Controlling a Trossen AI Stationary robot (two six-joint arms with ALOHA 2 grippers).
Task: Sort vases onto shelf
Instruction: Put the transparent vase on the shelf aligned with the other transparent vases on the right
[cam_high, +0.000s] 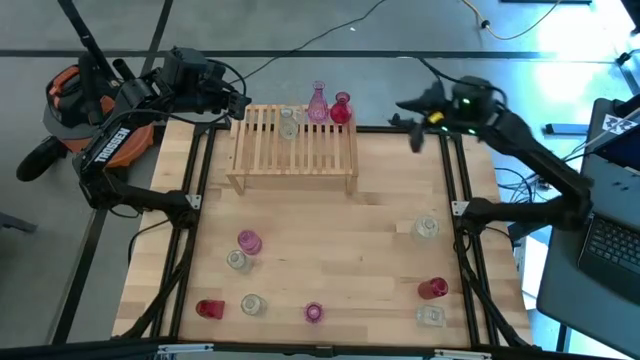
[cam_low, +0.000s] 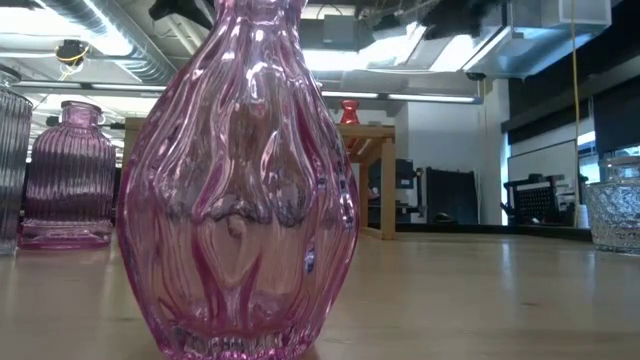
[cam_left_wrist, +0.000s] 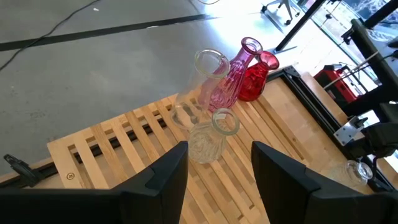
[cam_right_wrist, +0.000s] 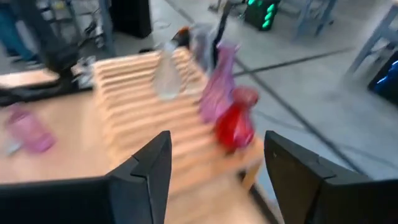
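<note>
The light-wood slatted shelf (cam_high: 295, 150) stands at the table's far middle. Several vases stand on its far right part: a clear squat one (cam_left_wrist: 211, 137), a tall clear one (cam_left_wrist: 208, 68), a slim pink one (cam_left_wrist: 233, 78) and a red one (cam_left_wrist: 255, 78). More vases stand on the near half of the tabletop, among them a pink one (cam_high: 248, 241), a red one (cam_high: 209, 309) and a clear one (cam_high: 427, 227). My left gripper (cam_left_wrist: 217, 180) hangs open off the shelf's far left corner. My right gripper (cam_right_wrist: 214, 174) hangs open beyond the shelf's right end. Neither has anything between its fingers.
A pink vase (cam_low: 240, 180) stands right in front of the low camera and hides much of the table. Black frame rails (cam_high: 465, 250) run along the table's left and right sides. Bare tabletop (cam_high: 330, 240) lies between the shelf and the near vases.
</note>
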